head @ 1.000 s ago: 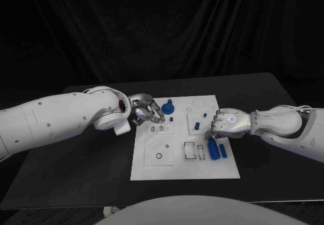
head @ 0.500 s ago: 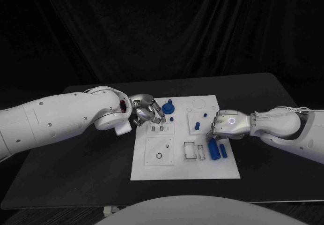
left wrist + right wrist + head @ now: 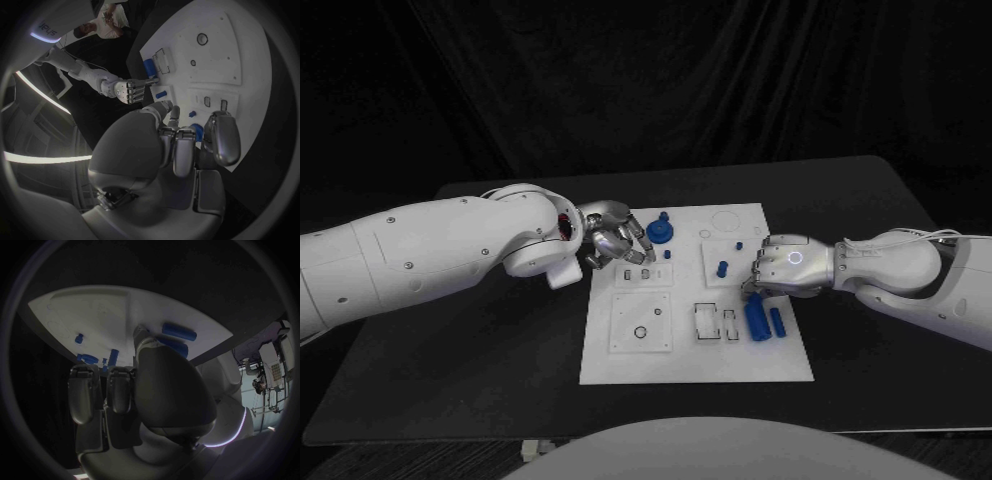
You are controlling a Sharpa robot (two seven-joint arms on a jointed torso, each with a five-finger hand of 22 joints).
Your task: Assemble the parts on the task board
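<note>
The white task board (image 3: 697, 345) lies mid-table. A blue round part (image 3: 659, 231) stands near its far left corner. My left hand (image 3: 615, 241) sits beside that part with fingers curled. In the left wrist view the blue round part (image 3: 197, 131) shows between the fingertips of that hand (image 3: 181, 150); whether they grip it is unclear. My right hand (image 3: 785, 268) hovers over the board's right side, fingers curled in and holding nothing. Two long blue parts (image 3: 756, 320) (image 3: 777, 320) lie just in front of it. These long parts (image 3: 179, 331) show past my right hand (image 3: 147, 385).
A small blue part (image 3: 720, 268) stands mid-board left of the right hand, and another (image 3: 671, 254) sits near the left hand. Empty slots (image 3: 715, 320) and a ring recess (image 3: 640, 332) lie on the board's front half. Black table (image 3: 488, 380) surrounds the board.
My right hand has edged slightly toward the front of the board. The left hand and the parts have stayed put.
</note>
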